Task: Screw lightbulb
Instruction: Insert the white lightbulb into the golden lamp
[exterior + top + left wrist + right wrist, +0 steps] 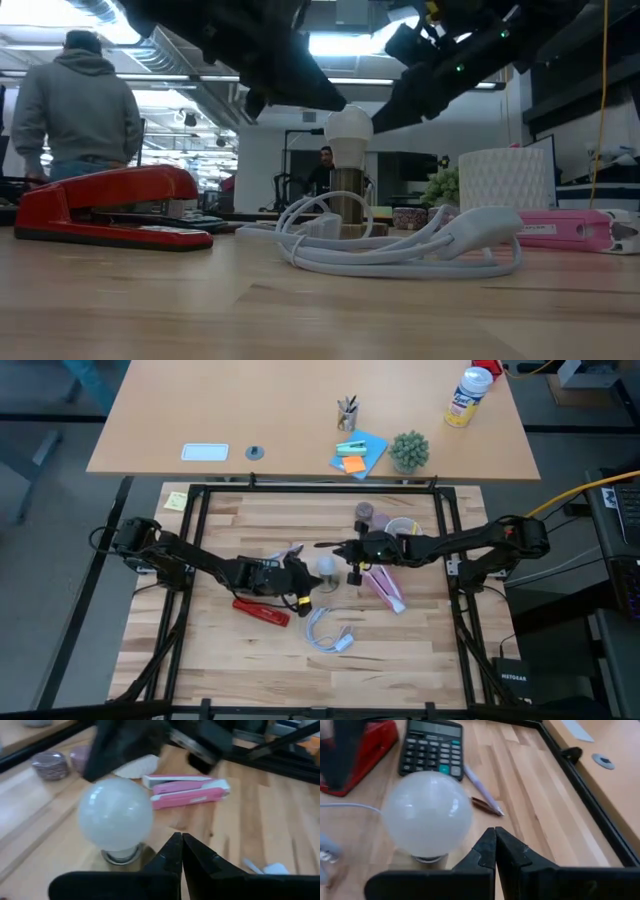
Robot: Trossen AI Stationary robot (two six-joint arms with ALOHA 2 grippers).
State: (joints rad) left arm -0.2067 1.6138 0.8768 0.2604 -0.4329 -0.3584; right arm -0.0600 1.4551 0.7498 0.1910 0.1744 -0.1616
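The lightbulb [328, 568], white and round, stands upright with its screw end in a small socket base [348, 205] at the table's middle. My left gripper [181, 845] is shut and sits just to the bulb's near-left, fingertips beside the bulb's top and apart from it. My right gripper [495, 837] is also shut, close on the bulb's far-right side, with a gap between its tips and the glass [427, 812]. In the low view both dark arms hang right above the bulb [348, 125].
A red stapler [262, 610] and a coiled white cable [325, 630] lie near the front. A pink stapler [385, 588] and a white cup [402, 528] sit right of the bulb. A calculator [432, 747] and a pen [482, 795] lie to the left. A person [75, 110] stands beyond the table.
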